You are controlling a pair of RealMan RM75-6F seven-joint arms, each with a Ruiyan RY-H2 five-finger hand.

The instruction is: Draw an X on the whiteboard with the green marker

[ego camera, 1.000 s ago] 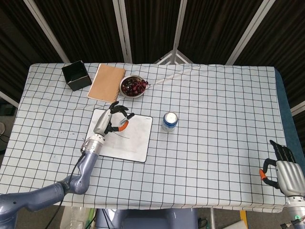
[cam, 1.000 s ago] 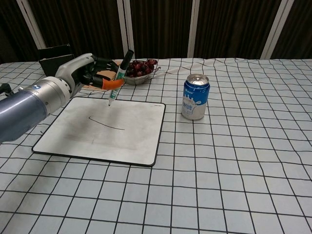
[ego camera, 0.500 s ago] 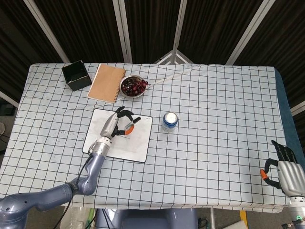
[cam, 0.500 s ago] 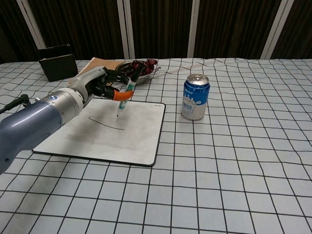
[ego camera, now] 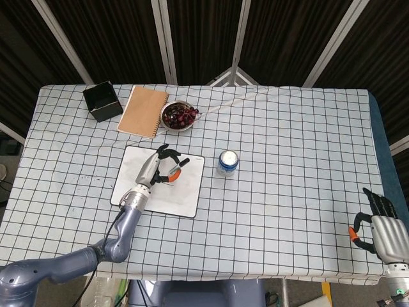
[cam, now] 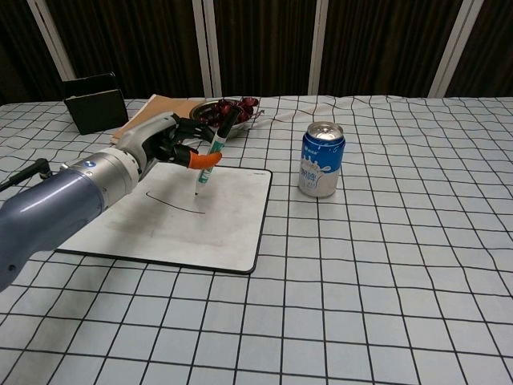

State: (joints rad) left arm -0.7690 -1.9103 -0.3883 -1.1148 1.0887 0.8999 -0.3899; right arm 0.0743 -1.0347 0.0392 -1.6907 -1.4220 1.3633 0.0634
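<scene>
The robot's left hand (cam: 164, 144) is pinching the slim green-and-white marker (cam: 213, 156) between thumb and fingers, tip poised near the lower right end of a single dark stroke already lying on the white rectangular whiteboard (cam: 128, 228). By appearances the X is sitting half done, its crossing stroke still owing. Compared with a second ago, the left hand is standing further right over the whiteboard, the marker tilting more. The right hand (ego camera: 382, 229) is idling at the table's near right corner, fingers loosely extended, holding nothing.
</scene>
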